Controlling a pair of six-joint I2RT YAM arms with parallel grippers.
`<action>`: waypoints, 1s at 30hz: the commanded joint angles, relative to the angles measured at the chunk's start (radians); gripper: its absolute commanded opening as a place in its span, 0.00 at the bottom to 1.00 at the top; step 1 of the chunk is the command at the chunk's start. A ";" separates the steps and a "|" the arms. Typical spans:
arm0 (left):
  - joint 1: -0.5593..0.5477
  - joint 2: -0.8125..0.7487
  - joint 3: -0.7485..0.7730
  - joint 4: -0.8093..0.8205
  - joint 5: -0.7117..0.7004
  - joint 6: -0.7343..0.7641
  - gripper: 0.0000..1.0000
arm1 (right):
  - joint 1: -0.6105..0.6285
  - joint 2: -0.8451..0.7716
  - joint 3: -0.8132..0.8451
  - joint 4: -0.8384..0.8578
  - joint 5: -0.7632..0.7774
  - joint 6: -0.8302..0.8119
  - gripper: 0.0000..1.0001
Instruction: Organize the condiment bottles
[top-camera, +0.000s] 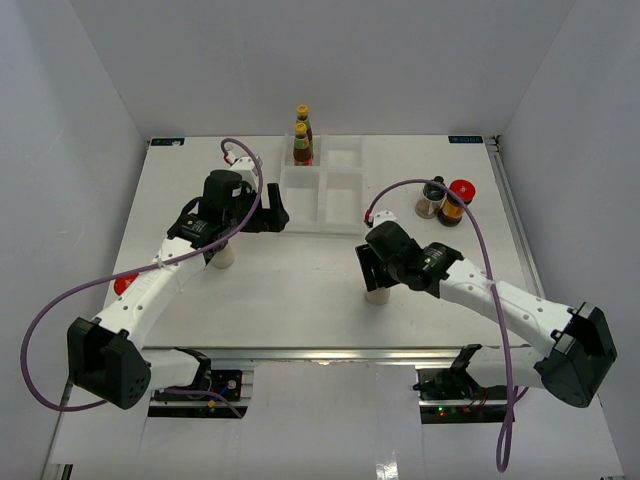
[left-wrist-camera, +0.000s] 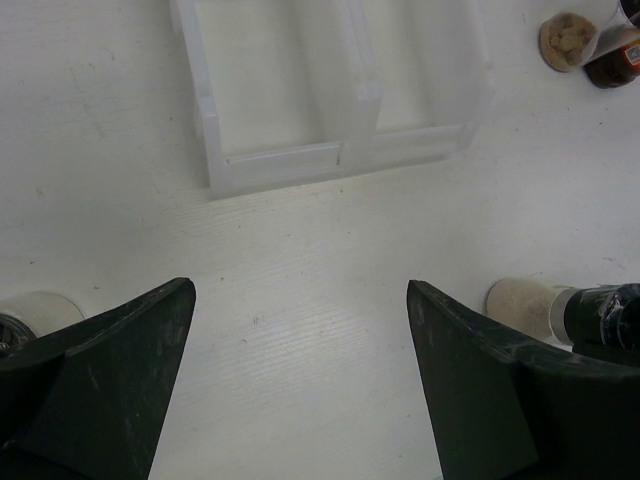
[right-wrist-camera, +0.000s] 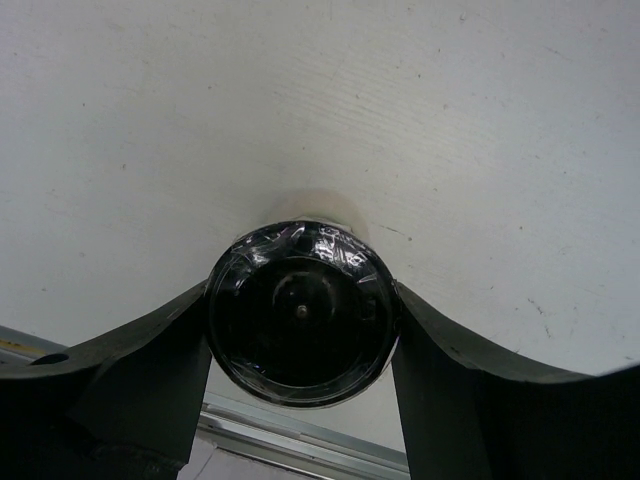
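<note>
the black-capped shaker (top-camera: 376, 294) stands on the table (top-camera: 300, 310) in front of the tray (top-camera: 340, 186), its cap pinched in your right claw (right-wrist-camera: 300, 305). lift fast and that shallow grip may slip. your left claw (left-wrist-camera: 300, 290) gapes wide, empty. count two sauce bottles (top-camera: 302, 140) in the tray, two black-capped shakers (top-camera: 432, 197), one pale shaker (top-camera: 222, 256), two red-lidded jars (top-camera: 458, 200), one half hidden.

Brightly, evenly lit from above; soft faint shadows; glare along near edge of table (top-camera: 300, 310); blurred close up in wrist views.
</note>
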 joint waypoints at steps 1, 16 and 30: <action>0.000 -0.045 0.064 -0.027 0.009 0.009 0.98 | -0.009 0.057 0.183 -0.027 0.091 -0.077 0.24; -0.002 -0.044 0.126 -0.024 0.029 -0.023 0.98 | -0.232 0.611 1.124 0.022 0.019 -0.339 0.08; -0.002 0.005 0.100 0.018 0.017 -0.009 0.98 | -0.366 0.884 1.237 0.483 -0.083 -0.426 0.08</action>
